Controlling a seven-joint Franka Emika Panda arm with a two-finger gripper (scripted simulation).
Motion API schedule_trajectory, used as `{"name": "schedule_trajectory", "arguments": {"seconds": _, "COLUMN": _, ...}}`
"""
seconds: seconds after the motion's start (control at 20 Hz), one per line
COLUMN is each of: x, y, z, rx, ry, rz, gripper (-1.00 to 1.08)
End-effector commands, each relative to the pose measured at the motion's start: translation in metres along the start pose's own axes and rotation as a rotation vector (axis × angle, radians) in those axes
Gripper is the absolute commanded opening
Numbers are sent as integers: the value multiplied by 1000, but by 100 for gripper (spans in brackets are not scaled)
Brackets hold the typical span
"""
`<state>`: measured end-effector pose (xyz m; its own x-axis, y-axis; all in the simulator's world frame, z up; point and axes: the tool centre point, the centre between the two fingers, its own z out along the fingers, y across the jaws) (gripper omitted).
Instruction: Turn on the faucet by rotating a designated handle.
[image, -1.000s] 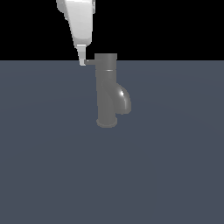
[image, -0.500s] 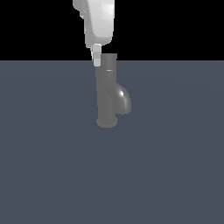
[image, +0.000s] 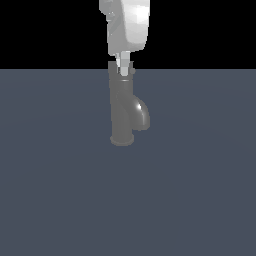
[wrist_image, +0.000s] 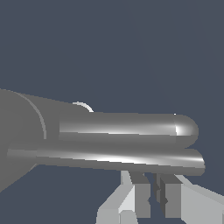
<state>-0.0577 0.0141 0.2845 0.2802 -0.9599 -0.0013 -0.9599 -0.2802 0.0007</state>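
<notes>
The pincer (image: 124, 70) is hanging straight down over the top of the faucet (image: 121, 107), its white body rising above into the black background. In the wrist view its two grey fingers (wrist_image: 141, 194) are sitting slightly apart with a clear gap between them and nothing caught in that gap, so the pincer (wrist_image: 153, 199) is slightly open and empty. In the exterior view the fingertip end is reaching down to the column's top rim, though whether it is touching the metal cannot be told.

The faucet is standing upright directly beneath the pincer on the dark blue-grey surface (image: 60, 190), its flared round base resting on that surface and its stubby curved spout (image: 141, 114) bulging out below the pincer, toward the exterior view's right.

In the wrist view the handle (wrist_image: 131, 157) is showing as a long grey bar lying just ahead of the fingertips and crossing in front of them, its rounded end past the fingers. The faucet (wrist_image: 19, 140) body is looming large beside it. In the exterior view the handle cannot be made out separately.
</notes>
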Motion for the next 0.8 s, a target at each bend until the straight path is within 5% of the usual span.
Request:
{"name": "schedule_trajectory", "arguments": {"seconds": 0.0, "x": 21, "y": 1, "z": 0, "rx": 2, "ry": 2, "rz": 16, "gripper": -100}}
{"name": "schedule_trajectory", "arguments": {"seconds": 0.75, "x": 84, "y": 0, "z": 0, "rx": 1, "ry": 1, "rz": 23, "gripper": -100}}
